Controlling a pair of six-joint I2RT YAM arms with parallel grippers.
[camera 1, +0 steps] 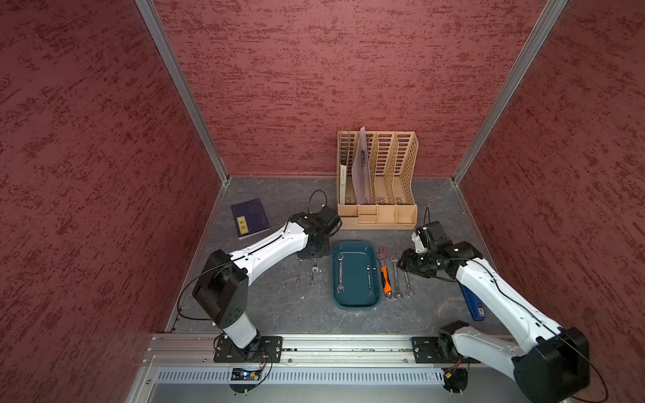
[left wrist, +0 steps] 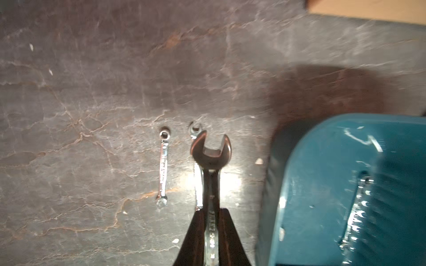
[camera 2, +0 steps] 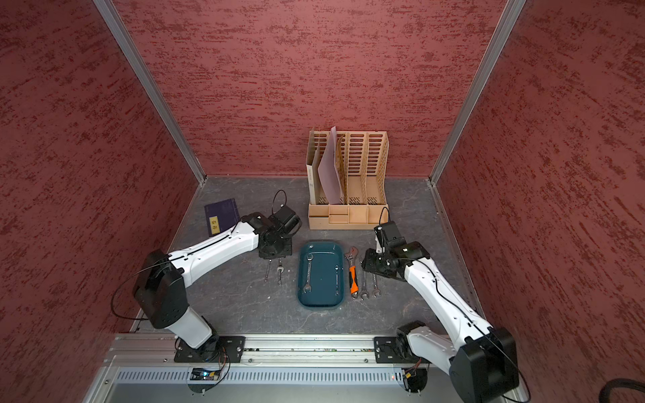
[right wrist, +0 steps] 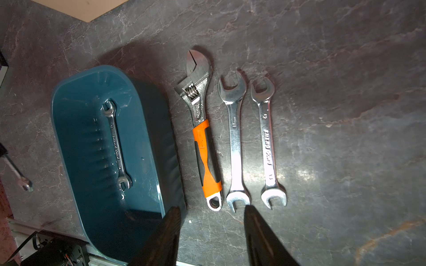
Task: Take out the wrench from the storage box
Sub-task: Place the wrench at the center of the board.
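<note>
The dark teal storage box [camera 1: 356,293] lies mid-table with two slim wrenches in it, one at its left [camera 1: 340,274] and one at its right [camera 1: 369,279]. My left gripper [left wrist: 211,210] is shut on a silver open-end wrench [left wrist: 211,161], held just above the table left of the box [left wrist: 311,184]. Two small wrenches lie on the table there, one [left wrist: 163,168] in the open, the other [left wrist: 196,135] partly hidden behind the held one. My right gripper [right wrist: 211,211] hovers open and empty right of the box [right wrist: 149,138], over the tools laid out there.
An orange-handled adjustable wrench [camera 1: 385,274] and two open-end wrenches [camera 1: 395,275] [camera 1: 407,282] lie in a row right of the box. A tan file organizer [camera 1: 377,181] stands at the back. A purple book [camera 1: 249,218] lies back left, and a blue object [camera 1: 473,303] lies under the right arm.
</note>
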